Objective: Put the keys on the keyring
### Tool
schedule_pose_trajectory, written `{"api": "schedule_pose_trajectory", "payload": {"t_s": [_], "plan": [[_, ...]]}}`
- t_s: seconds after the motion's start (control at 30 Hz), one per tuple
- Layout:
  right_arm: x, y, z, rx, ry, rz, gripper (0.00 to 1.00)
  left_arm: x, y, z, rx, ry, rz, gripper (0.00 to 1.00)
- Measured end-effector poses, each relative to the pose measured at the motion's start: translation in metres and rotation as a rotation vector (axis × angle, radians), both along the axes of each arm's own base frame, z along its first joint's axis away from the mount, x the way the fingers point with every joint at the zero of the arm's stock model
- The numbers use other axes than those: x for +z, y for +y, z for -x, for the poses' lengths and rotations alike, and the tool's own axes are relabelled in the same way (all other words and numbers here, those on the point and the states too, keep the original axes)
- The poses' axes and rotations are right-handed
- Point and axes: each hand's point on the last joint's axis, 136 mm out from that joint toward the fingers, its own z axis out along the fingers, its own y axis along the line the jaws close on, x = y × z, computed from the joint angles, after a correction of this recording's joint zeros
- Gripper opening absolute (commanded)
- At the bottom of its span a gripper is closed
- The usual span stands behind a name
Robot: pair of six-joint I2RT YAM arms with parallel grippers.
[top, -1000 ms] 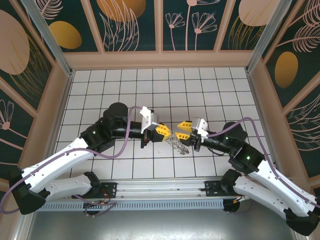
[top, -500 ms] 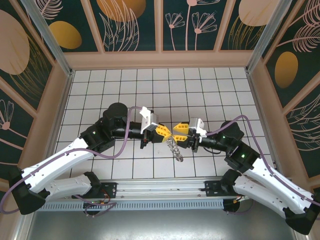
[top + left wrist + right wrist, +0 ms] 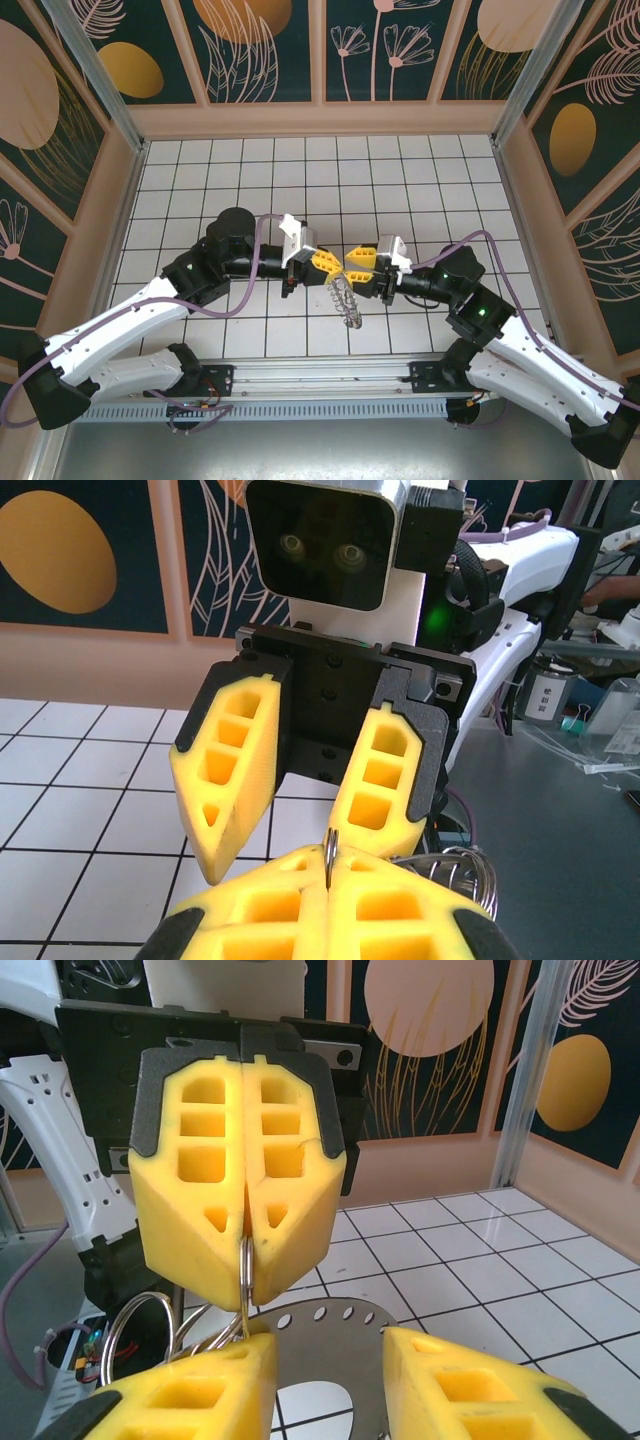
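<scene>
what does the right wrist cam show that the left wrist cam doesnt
Right wrist view: the left gripper face-on, shut on the keyring, with a holed grey plate below it. Left wrist view: the right gripper face-on, its fingers apart with nothing between them, and a grey surface past the tiles. Both: the ring's thin edge pinched in the left gripper, and wire loops dangling beside it.

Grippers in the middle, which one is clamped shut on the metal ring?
The left gripper: its yellow fingers press together on the keyring; the right gripper has its fingers apart.
</scene>
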Motion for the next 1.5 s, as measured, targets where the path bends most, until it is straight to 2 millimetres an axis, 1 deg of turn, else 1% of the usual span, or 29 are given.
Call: {"api": "schedule_pose_trajectory", "payload": {"t_s": [0.13,0.37,0.73,1.0,1.3,1.5], "plan": [[-0.003,-0.001,-0.002,-0.022,-0.001,-0.002,0.38,-0.002,-0.001,-0.001,0.01,0.024,0.007,0.0],[-0.008,-0.005,-0.009,-0.099,-0.008,-0.036,0.39,-0.006,-0.003,-0.008,0.044,0.066,0.014,0.0],[-0.007,-0.006,-0.013,-0.138,-0.005,-0.076,0.39,-0.006,-0.004,-0.016,0.1,0.066,0.012,0.0],[-0.008,-0.005,-0.017,-0.154,0.005,-0.079,0.38,-0.007,-0.005,-0.022,0.149,0.039,0.008,0.0],[-0.008,-0.005,-0.028,-0.203,-0.002,-0.108,0.38,-0.008,-0.006,-0.031,0.22,-0.012,-0.002,0.0],[0.0,-0.008,-0.032,-0.231,-0.008,-0.154,0.38,0.0,-0.005,-0.033,0.238,-0.039,0.026,0.0]]}}
